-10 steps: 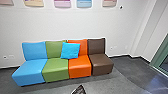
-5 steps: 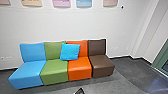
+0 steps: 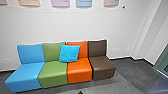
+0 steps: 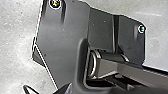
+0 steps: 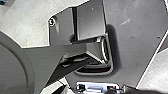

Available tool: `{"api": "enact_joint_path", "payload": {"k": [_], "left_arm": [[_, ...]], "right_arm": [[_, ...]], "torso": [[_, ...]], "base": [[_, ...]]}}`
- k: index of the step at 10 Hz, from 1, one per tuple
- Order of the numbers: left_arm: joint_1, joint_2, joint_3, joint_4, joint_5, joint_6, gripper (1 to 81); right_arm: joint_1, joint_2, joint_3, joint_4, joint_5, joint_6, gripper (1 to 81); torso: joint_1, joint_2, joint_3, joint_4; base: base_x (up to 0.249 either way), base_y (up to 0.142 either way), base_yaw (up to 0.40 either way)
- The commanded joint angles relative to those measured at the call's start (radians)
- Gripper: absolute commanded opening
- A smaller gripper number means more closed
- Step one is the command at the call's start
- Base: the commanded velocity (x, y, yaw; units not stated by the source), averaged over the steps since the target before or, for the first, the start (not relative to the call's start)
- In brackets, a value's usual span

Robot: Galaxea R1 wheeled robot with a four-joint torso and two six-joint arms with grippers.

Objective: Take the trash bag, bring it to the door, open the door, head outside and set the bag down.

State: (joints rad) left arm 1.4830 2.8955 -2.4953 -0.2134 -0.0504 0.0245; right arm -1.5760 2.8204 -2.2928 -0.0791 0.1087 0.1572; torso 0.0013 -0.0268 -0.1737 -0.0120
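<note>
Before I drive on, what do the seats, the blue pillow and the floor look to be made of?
Seats: likely leather-like vinyl, semi-gloss, judging by soft highlights along smooth front edges.
Blue pillow: probably fabric, fairly matte, with slight creases.
Floor: dark grey and fairly smooth; could be tile or sealed concrete, I can't tell which.

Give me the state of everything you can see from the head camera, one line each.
Blue seat: upright, left end of the row.
Green seat: upright, beside the blue one.
Orange seat: upright, between green and brown.
Brown seat: upright, right end.
Cushion: leaning across the green and orange backrests.
Green frame: partly in view; open or shut, cannot tell.
</note>
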Motion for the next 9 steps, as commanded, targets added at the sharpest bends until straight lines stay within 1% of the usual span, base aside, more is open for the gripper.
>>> {"api": "enact_joint_path", "payload": {"k": [1,9], "left_arm": [[-0.029,-0.005,0.006,-0.004,0.064,0.000,81.1],[-0.031,-0.002,0.006,-0.003,0.064,0.000,81.1]], "right_arm": [[0.024,-0.011,0.012,-0.004,-0.057,-0.002,81.1],[0.024,-0.011,0.006,-0.002,-0.057,-0.002,81.1]], "torso": [[0.000,0.000,0.000,0.000],[0.000,0.000,0.000,0.000]], "base": [[0.140,0.000,0.000],[0.133,0.000,0.000]]}}
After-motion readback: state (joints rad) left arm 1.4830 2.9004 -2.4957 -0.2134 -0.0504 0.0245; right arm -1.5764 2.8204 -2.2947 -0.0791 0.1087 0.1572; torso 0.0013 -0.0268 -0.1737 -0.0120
